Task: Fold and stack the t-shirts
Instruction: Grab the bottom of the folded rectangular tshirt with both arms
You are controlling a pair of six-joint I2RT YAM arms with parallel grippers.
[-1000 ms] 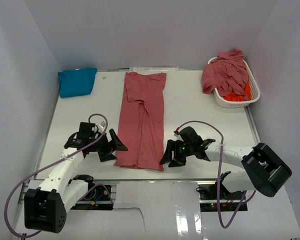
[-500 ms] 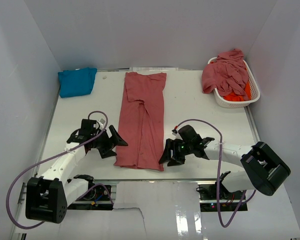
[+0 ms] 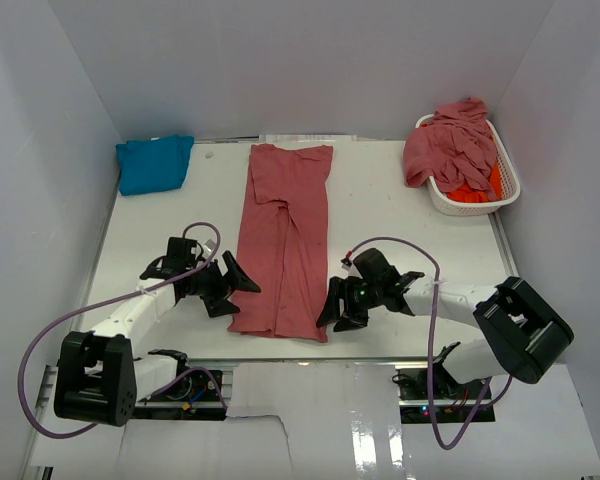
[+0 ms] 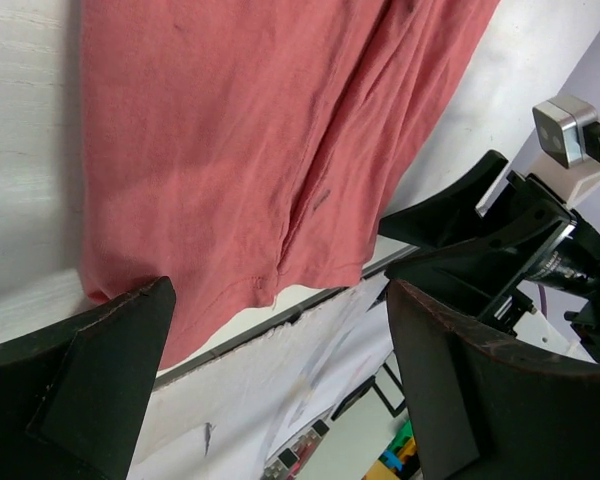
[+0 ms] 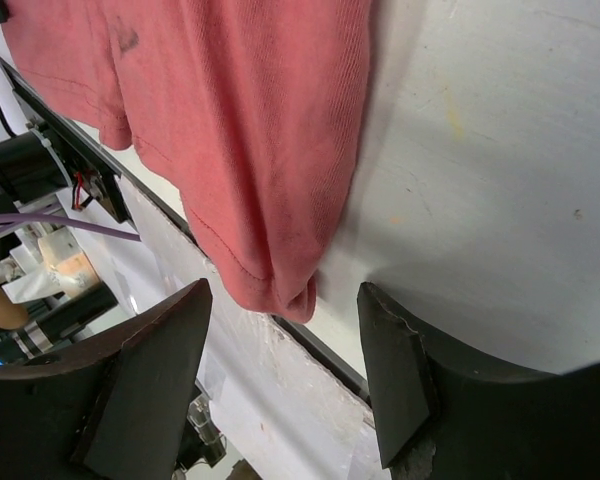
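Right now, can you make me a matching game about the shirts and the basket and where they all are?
Things:
1. long rose-red shirt
2. turquoise shirt
3. orange shirt
4. white basket

Places:
A. far left corner
B. tucked inside the basket
C. spread flat in the middle
D. far right side

Pairs: 1-C, 2-A, 3-B, 4-D

White slatted basket (image 3: 448, 203) at table's (image 3: 400, 215) far-right corner; pale walls (image 3: 280, 60) around.
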